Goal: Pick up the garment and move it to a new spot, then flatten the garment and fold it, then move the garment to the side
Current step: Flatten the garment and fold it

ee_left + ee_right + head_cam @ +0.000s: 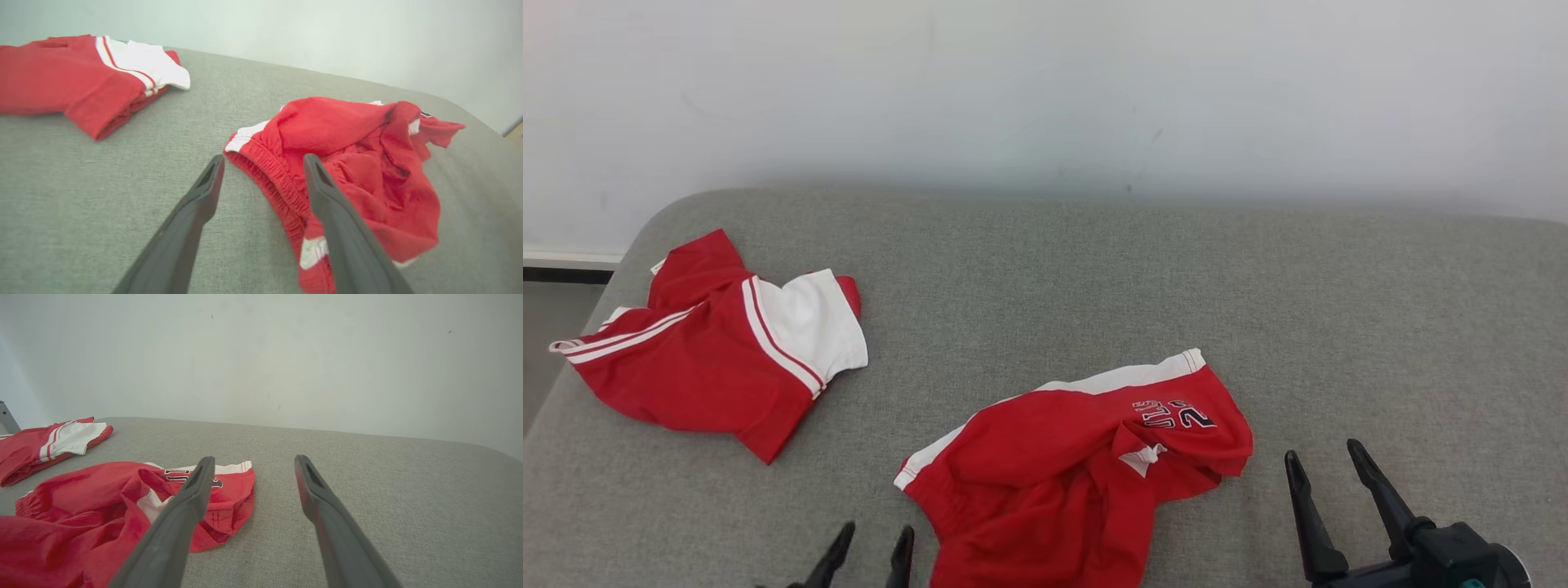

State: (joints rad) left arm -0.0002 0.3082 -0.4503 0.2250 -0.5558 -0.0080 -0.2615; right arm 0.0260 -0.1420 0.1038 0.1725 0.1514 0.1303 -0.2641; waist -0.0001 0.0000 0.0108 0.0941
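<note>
You are looking at two red-and-white sports garments: one crumpled red pair of shorts (pixel 1086 465) and one folded red-and-white piece (pixel 711 359). One grey woven-fabric surface (pixel 1094 269) is carrying both. Two dark two-fingered grippers are showing: the left gripper (pixel 877 529) and the right gripper (pixel 1322 451).

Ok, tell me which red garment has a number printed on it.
The crumpled shorts at front centre: dark numerals sit by their white-trimmed hem. The other garment, at far left, has white stripes and a white panel, no print.
</note>
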